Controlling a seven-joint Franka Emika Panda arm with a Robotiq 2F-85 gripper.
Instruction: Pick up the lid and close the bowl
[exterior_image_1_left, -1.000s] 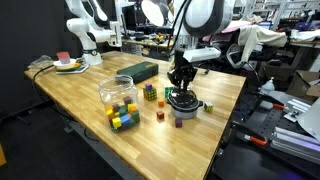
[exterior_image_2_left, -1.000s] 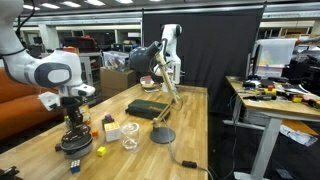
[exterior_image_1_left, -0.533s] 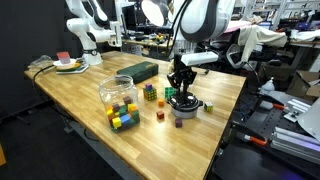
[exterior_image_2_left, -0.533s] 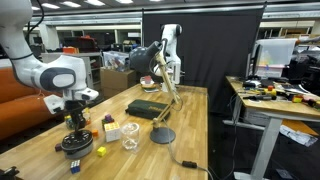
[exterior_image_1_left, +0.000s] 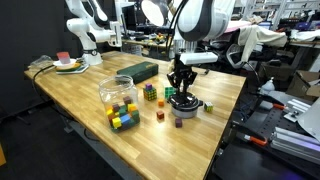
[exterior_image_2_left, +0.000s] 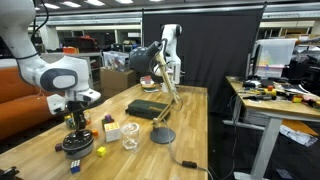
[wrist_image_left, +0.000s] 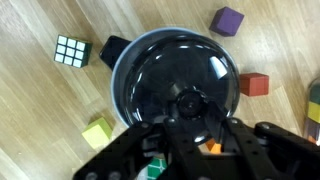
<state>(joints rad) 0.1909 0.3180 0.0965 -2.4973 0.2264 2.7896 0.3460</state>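
Observation:
In the wrist view the lid (wrist_image_left: 175, 70), dark glass with a thin metal rim, covers the round bowl (wrist_image_left: 110, 50), of which only a black side handle and the rim edge show. My gripper (wrist_image_left: 190, 108) comes in from the bottom, shut on the lid's small centre knob (wrist_image_left: 189, 99). Whether the lid rests fully on the rim or hangs just above it I cannot tell. In both exterior views the gripper (exterior_image_1_left: 180, 86) (exterior_image_2_left: 72, 126) points straight down at the bowl (exterior_image_1_left: 185, 104) (exterior_image_2_left: 72, 146) near the table's end.
Loose cubes ring the bowl: a Rubik's cube (wrist_image_left: 68, 50), a purple one (wrist_image_left: 228, 20), a red one (wrist_image_left: 254, 84), a yellow-green one (wrist_image_left: 97, 132). A clear tub of blocks (exterior_image_1_left: 118, 100), a dark green box (exterior_image_1_left: 140, 70) and a dark round pad (exterior_image_2_left: 163, 135) are farther off.
The arm above the gripper has shifted slightly downward. The gripper stays shut over the bowl with the lid under it.

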